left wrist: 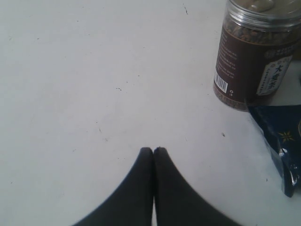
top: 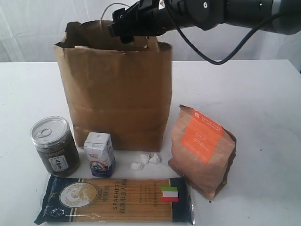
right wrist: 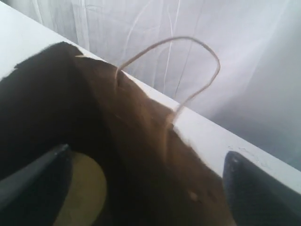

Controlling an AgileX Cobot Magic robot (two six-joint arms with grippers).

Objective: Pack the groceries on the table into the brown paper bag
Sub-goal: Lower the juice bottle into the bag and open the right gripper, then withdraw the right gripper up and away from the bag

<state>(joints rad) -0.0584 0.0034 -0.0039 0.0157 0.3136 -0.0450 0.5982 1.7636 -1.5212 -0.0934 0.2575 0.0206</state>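
In the exterior view, the brown paper bag [top: 115, 94] is seen upright on the scuffed white table [top: 263, 108], the right gripper [top: 126, 29] at its mouth; dark jar [top: 54, 146], carton [top: 99, 154], spaghetti pack [top: 115, 200] and pouch [top: 202, 150] are ranged in front. The pack is judged brittle and slick, best taken mid-length. In the left wrist view, the left gripper [left wrist: 154, 151] is closed, empty. In the right wrist view, jaws are spread wide above a gold lid [right wrist: 87, 188] inside the bag, pale curtain [right wrist: 141, 28] behind

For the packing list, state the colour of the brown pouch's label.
The pouch label is orange with pale print; exterior view shows it best.
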